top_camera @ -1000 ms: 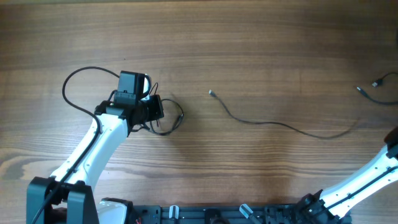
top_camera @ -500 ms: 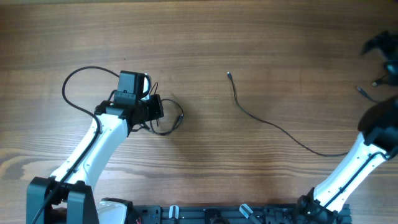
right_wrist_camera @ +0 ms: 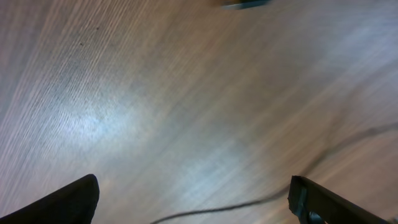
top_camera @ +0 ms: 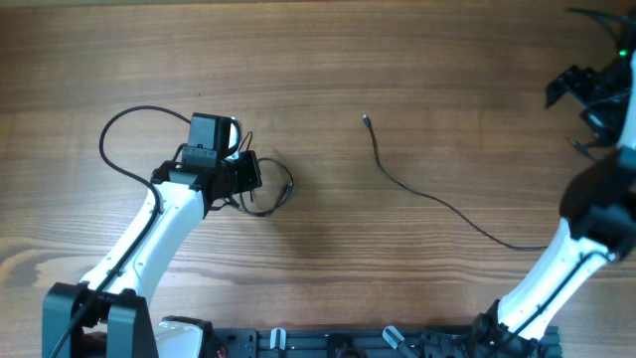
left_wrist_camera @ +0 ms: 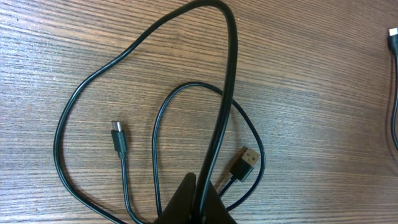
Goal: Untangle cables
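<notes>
A coiled thin black cable [top_camera: 278, 194] lies beside my left gripper [top_camera: 248, 175]. In the left wrist view the left gripper [left_wrist_camera: 200, 202] is shut on one strand of this cable [left_wrist_camera: 225, 93]; its loops lie on the wood with a small plug [left_wrist_camera: 118, 137] and a USB plug [left_wrist_camera: 245, 163]. A second, loose cable [top_camera: 437, 199] runs from mid-table to the right. My right gripper [top_camera: 576, 104] is open above the far right of the table. In the blurred right wrist view the right gripper [right_wrist_camera: 196, 205] is open with a thin strand [right_wrist_camera: 249, 202] under it.
The thicker black arm cable [top_camera: 109, 134] loops left of the left wrist. A short cable end [top_camera: 578, 146] lies at the far right by the right arm. Another strand [left_wrist_camera: 395, 112] shows at the right edge of the left wrist view.
The right arm has swung left, in from the far right edge, and its gripper is now in the overhead view. The loose cable's free end shifted up and right. The left arm has not moved.
</notes>
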`<move>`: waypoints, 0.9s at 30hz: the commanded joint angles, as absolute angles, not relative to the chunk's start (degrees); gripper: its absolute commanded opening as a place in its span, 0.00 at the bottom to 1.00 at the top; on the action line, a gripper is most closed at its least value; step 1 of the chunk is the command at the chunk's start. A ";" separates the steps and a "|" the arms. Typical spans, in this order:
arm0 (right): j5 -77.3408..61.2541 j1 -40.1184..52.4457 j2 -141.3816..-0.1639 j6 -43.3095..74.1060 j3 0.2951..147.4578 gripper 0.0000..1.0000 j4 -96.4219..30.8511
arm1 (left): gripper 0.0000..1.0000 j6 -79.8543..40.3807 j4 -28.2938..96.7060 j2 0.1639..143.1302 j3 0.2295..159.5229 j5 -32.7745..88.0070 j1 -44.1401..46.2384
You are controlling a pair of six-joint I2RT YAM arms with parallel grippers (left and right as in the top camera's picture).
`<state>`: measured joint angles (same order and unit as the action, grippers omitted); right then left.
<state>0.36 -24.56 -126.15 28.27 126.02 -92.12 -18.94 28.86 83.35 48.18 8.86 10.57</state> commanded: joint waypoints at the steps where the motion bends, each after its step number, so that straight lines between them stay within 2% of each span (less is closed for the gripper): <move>1: 4.32 -26.02 -114.13 29.08 121.21 1.00 -92.16 | 0.04 -18.02 28.49 82.50 48.56 9.56 10.83; 12: 6.44 -29.61 -90.83 38.30 95.42 1.00 -83.57 | 0.04 -16.71 28.56 82.50 48.56 10.13 10.83; 14: 6.44 -30.50 -85.06 39.29 86.02 1.00 -78.59 | 0.04 -16.69 28.56 82.50 48.56 10.94 10.83; 22: 5.98 -33.50 -78.85 49.76 66.48 1.00 -68.97 | 0.04 -16.69 28.53 82.50 48.56 11.07 10.83; 27: 2.74 -35.33 -78.37 50.17 57.10 1.00 -60.16 | 0.04 -16.69 28.53 82.50 48.56 11.05 10.83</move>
